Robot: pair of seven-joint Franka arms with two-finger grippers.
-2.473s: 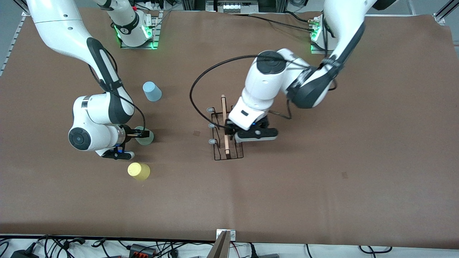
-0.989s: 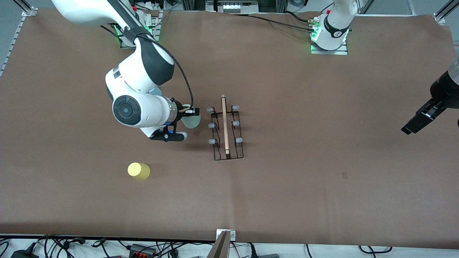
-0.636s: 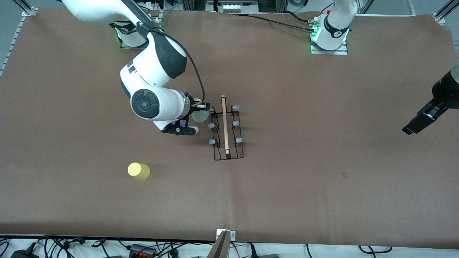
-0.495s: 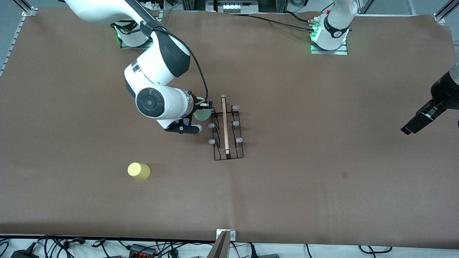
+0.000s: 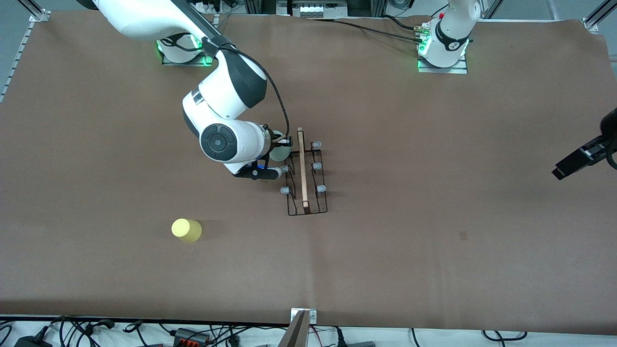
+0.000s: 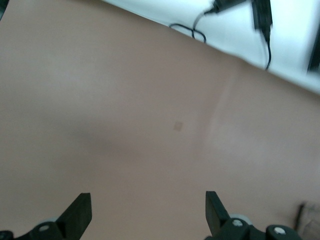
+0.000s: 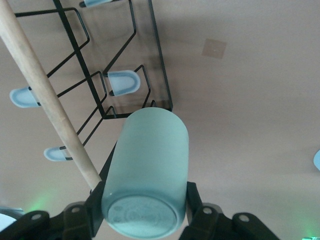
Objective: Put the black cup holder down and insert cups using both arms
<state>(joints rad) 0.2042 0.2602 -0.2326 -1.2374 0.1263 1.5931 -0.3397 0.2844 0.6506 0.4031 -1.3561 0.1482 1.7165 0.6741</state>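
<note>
The black cup holder (image 5: 302,168) stands mid-table, wooden rod on top; it also shows in the right wrist view (image 7: 46,90). My right gripper (image 5: 282,144) is shut on the mint green cup (image 5: 278,153), at the holder's corner farthest from the front camera, on the right arm's side. In the right wrist view the gripper (image 7: 144,210) holds the cup (image 7: 150,155) by its base end, mouth toward the pegs (image 7: 123,82). The yellow cup (image 5: 186,230) stands upside down on the table. The light blue cup is hidden under the right arm. My left gripper (image 5: 576,163) is open and empty (image 6: 146,217).
The left gripper hangs over bare brown table near the left arm's end. Both arm bases (image 5: 441,58) stand along the edge farthest from the front camera. Cables (image 6: 240,15) lie off the table's edge in the left wrist view.
My right arm has carried the mint green cup across the table to the holder's corner. My left arm has let go of the holder and pulled away to its end of the table.
</note>
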